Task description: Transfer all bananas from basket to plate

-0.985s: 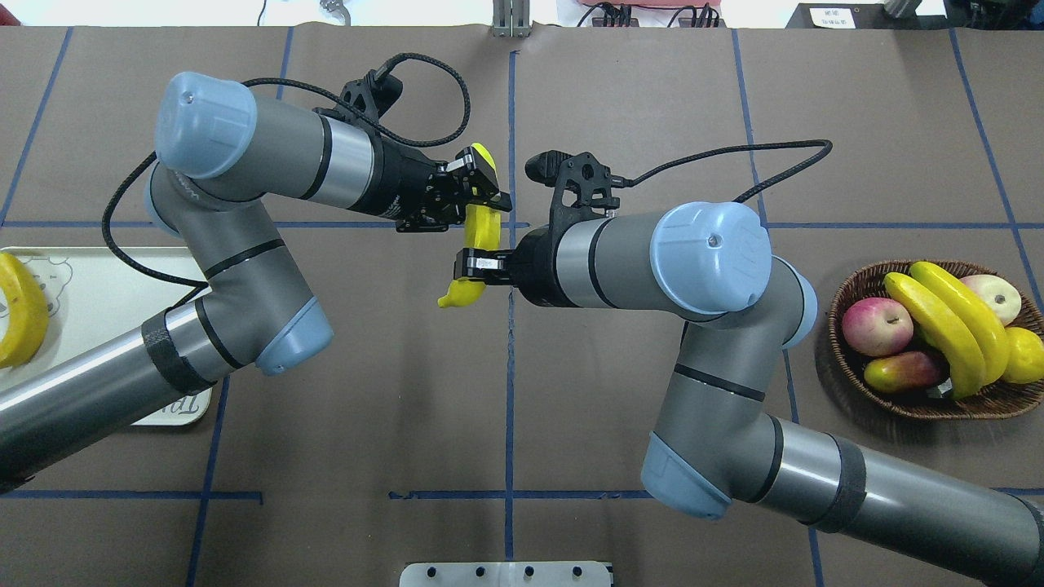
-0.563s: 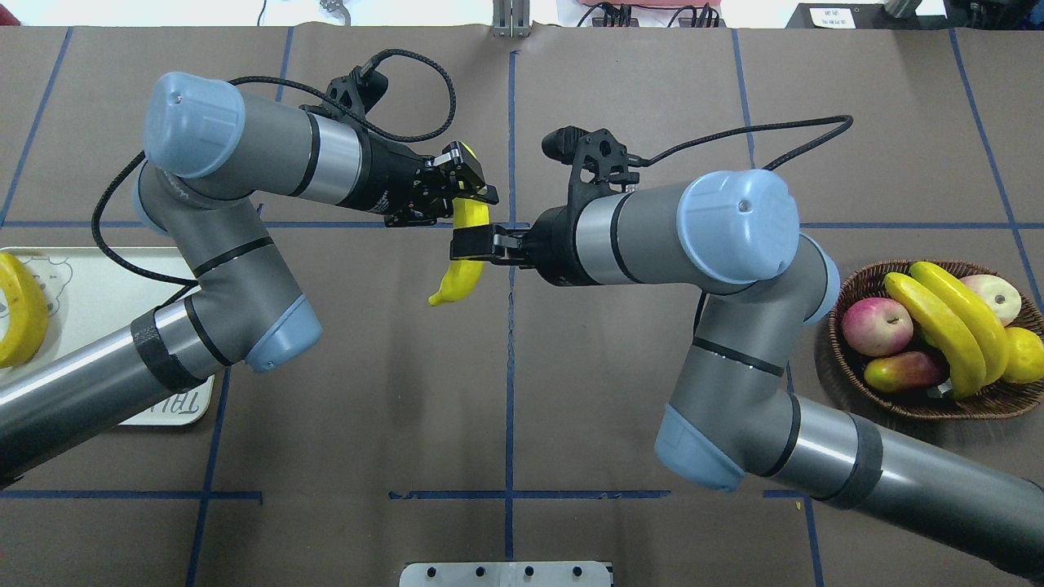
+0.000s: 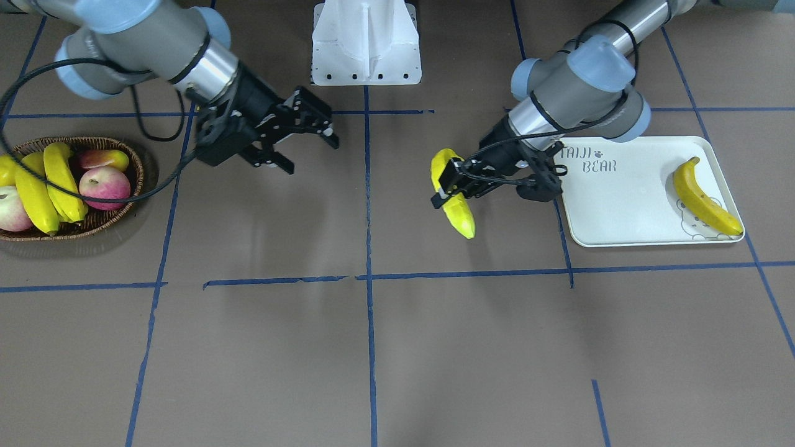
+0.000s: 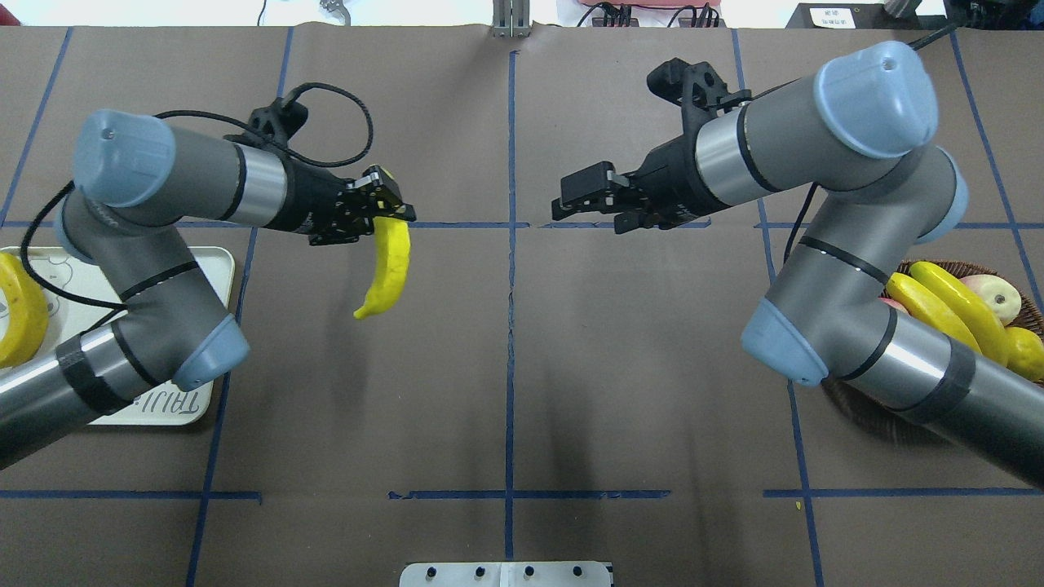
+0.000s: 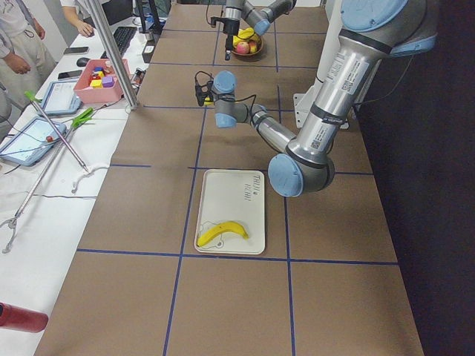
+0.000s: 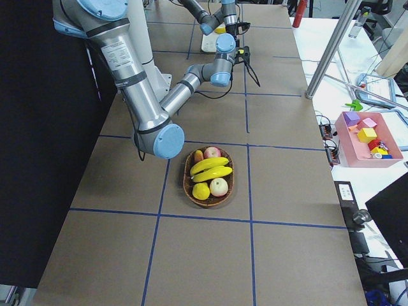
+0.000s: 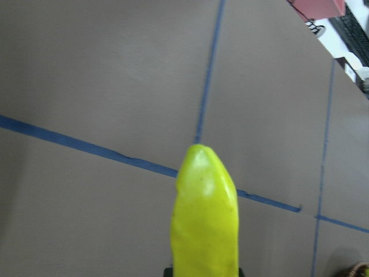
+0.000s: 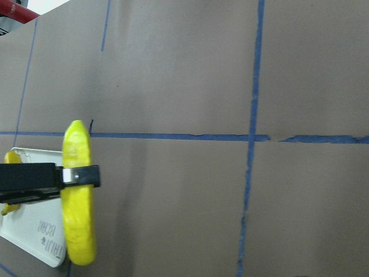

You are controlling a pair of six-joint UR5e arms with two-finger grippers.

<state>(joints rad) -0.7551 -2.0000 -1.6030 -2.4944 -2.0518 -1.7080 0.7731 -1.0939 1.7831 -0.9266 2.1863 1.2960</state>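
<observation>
Item one, left gripper: fingers clamped around the middle of a yellow banana, which hangs clear of the bench, well off the centre line and short of the plate. A second ago both grippers held this banana at mid-bench; now I see only the left one on it, so I log the hand-over as done and the carry to the plate as the step in hand. Item two, plate: one banana lies at its outer end and the rest is bare. Item three, right gripper: fingers apart, holding nothing, pulled back to its own side of the centre line. Item four, basket, farthest off: two bananas lie across the other fruit, so I count two more transfers to run after this one.
</observation>
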